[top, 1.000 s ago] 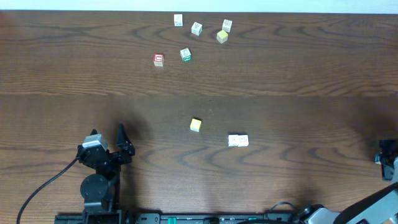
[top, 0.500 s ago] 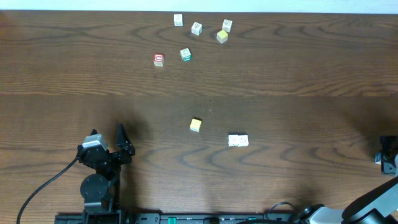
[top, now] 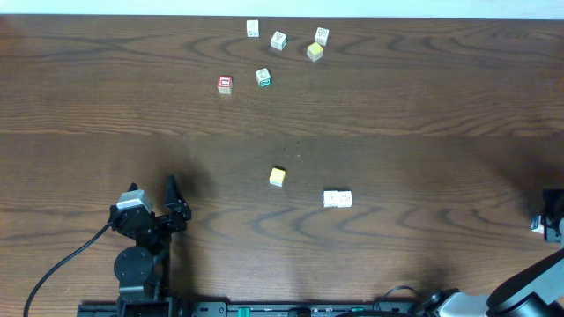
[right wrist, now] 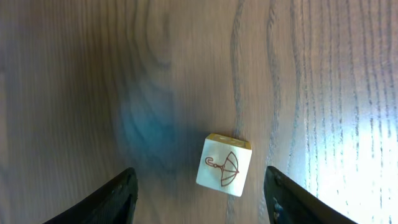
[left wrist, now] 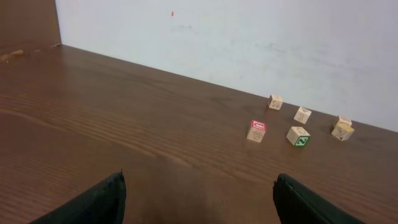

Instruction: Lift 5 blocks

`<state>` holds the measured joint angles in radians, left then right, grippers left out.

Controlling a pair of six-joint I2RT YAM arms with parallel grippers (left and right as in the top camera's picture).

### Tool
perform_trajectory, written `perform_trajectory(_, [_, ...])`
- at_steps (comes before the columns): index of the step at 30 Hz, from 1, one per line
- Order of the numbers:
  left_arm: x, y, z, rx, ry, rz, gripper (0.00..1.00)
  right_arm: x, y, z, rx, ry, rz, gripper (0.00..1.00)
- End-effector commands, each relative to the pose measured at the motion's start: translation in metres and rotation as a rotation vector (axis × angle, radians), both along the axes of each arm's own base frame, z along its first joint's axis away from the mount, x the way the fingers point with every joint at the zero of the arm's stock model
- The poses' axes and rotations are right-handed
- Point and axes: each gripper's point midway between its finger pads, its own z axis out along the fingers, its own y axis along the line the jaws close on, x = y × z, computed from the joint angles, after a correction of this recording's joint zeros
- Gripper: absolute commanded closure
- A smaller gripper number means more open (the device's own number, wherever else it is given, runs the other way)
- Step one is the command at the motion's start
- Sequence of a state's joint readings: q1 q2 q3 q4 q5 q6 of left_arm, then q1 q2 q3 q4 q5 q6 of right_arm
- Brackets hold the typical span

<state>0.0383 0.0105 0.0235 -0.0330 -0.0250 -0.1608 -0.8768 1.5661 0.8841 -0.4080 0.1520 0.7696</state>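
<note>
A whitish block (right wrist: 225, 165) with a red umbrella mark lies on the table between the fingers of my right gripper (right wrist: 199, 170). The gripper is open and touches neither side of it. In the overhead view the right gripper (top: 548, 220) is at the far right edge and this block is hidden. A yellow-orange block (top: 278, 177) and two whitish blocks (top: 337, 199) side by side lie mid-table. The red-bordered block (top: 225, 84) (left wrist: 256, 130) sits farther back. My left gripper (top: 152, 188) (left wrist: 199, 176) is open and empty at the near left, far from every block.
A green-bordered cube (top: 263, 77) (left wrist: 298, 135) sits beside the red one. Three whitish cubes (top: 278, 40) and a paler yellow cube (top: 315, 51) cluster near the far edge by the white wall (left wrist: 249, 37). A black cable (top: 62, 264) trails from the left arm.
The right gripper has shifted slightly toward the far edge at the right border of the overhead view. The left arm and the blocks have not moved.
</note>
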Motion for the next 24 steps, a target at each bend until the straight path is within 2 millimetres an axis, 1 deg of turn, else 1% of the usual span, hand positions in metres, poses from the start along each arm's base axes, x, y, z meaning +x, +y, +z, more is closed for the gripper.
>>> perform_trajectory(1, [-0.001, 0.003, -0.018, -0.006, 0.052, 0.017, 0.24, -0.006, -0.001, -0.017, 0.026, 0.043, -0.009, 0.38])
perform_trajectory(7, [-0.001, 0.003, -0.018, -0.006, 0.052, 0.016, 0.24, -0.006, -0.001, -0.035, 0.055, 0.068, -0.008, 0.4])
perform_trajectory(10, [-0.001, 0.003, -0.018, -0.006, 0.052, 0.016, 0.24, -0.005, -0.002, -0.038, 0.054, 0.067, -0.008, 0.4])
perform_trajectory(13, [-0.001, 0.003, -0.018, -0.006, 0.052, 0.017, 0.24, -0.003, -0.005, -0.036, 0.041, 0.055, -0.008, 0.42])
perform_trajectory(14, [-0.001, 0.003, -0.018, -0.006, 0.052, 0.017, 0.24, -0.002, -0.006, -0.036, 0.038, 0.053, -0.008, 0.43])
perform_trajectory(17, [-0.001, 0.003, -0.018, -0.006, 0.052, 0.016, 0.24, -0.002, -0.006, -0.036, 0.037, 0.053, -0.008, 0.53])
perform_trajectory(18, [-0.001, 0.003, -0.018, -0.006, 0.052, 0.017, 0.24, -0.002, -0.006, -0.036, 0.037, 0.053, -0.008, 0.57])
perform_trajectory(20, [-0.001, 0.003, -0.018, -0.006, 0.052, 0.017, 0.24, -0.002, -0.006, -0.036, 0.036, 0.052, -0.008, 0.62])
perform_trajectory(24, [-0.001, 0.003, -0.018, -0.006, 0.052, 0.017, 0.24, -0.002, -0.006, -0.036, 0.037, 0.052, -0.008, 0.65])
